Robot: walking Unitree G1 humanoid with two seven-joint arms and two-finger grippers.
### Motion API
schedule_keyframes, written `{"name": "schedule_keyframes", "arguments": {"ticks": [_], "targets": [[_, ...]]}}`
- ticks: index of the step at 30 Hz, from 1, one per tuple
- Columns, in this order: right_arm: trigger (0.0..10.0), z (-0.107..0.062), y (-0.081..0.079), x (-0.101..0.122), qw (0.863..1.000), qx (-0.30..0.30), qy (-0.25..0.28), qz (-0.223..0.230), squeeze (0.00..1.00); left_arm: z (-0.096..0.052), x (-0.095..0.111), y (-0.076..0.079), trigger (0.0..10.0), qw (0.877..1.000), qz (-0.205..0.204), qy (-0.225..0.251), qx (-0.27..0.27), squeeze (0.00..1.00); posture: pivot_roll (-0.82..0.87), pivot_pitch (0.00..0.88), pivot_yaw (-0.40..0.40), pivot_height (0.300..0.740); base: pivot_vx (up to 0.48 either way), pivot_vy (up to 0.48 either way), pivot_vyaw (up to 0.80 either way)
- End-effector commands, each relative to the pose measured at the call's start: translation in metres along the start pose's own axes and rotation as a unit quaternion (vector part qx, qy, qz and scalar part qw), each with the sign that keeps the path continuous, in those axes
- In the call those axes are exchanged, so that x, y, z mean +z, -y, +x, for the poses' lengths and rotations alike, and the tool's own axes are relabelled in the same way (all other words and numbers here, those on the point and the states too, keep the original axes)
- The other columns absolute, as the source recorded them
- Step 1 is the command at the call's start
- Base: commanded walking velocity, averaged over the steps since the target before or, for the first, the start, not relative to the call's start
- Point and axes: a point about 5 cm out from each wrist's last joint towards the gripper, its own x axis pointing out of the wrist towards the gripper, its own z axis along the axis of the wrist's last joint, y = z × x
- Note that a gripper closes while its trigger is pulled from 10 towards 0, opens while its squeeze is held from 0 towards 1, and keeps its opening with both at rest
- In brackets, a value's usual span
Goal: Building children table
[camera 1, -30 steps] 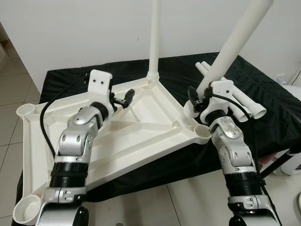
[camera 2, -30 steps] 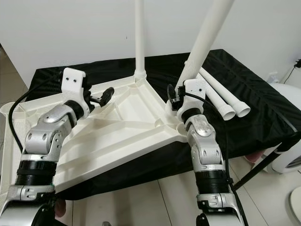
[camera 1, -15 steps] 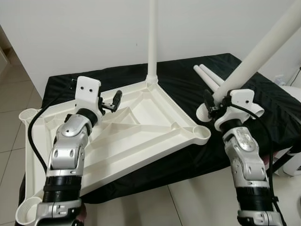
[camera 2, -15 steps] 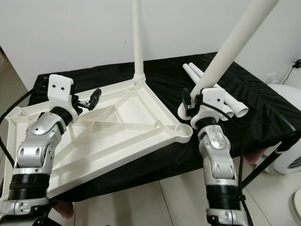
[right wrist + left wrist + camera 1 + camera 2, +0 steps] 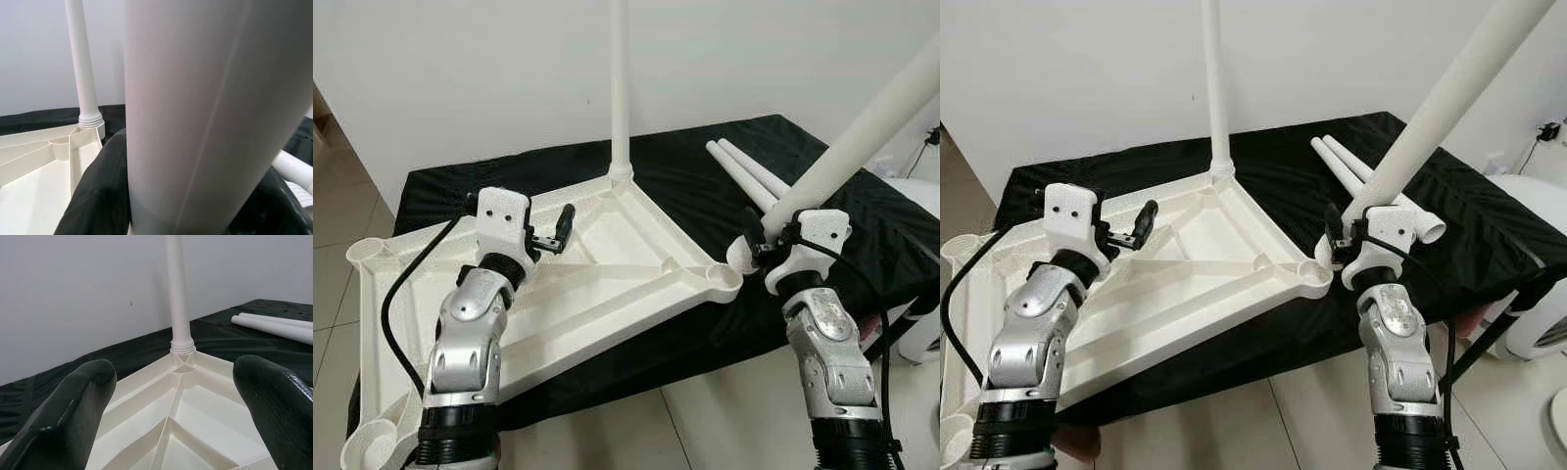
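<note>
Right gripper, clamped on a tilted leg, has backed off to just beside the tabletop's near corner socket, still unseated; left gripper, fingers apart, hovers over the tabletop.

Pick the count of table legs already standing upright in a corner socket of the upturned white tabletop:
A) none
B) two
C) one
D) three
C: one upright leg stands in the far corner socket of the tabletop; the right tool holds a tilted leg beside the near-right corner, and two spare legs lie on the black cloth.
</note>
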Motion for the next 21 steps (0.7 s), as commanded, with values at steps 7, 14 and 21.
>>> {"name": "schedule_keyframes", "arguments": {"ticks": [7,14,21], "targets": [[10.0,-0.008,-0.005,-0.009,0.999,-0.015,-0.032,-0.001,0.00,-0.013,-0.006,-0.013,10.0,0.994,0.011,-0.009,0.113,0.00,-0.09,0.026,0.078,0.740,0.000,0.000,0.00],[10.0,-0.015,-0.007,-0.016,0.998,-0.025,-0.059,-0.001,0.00,-0.018,-0.010,-0.014,10.0,0.993,0.016,-0.016,0.114,0.00,-0.09,0.028,0.077,0.740,0.000,0.000,0.00],[10.0,-0.017,-0.009,-0.017,0.997,-0.027,-0.068,-0.001,0.00,-0.018,-0.007,-0.013,10.0,0.993,0.016,-0.012,0.113,0.00,-0.09,0.023,0.069,0.740,0.000,0.000,0.00]]}}
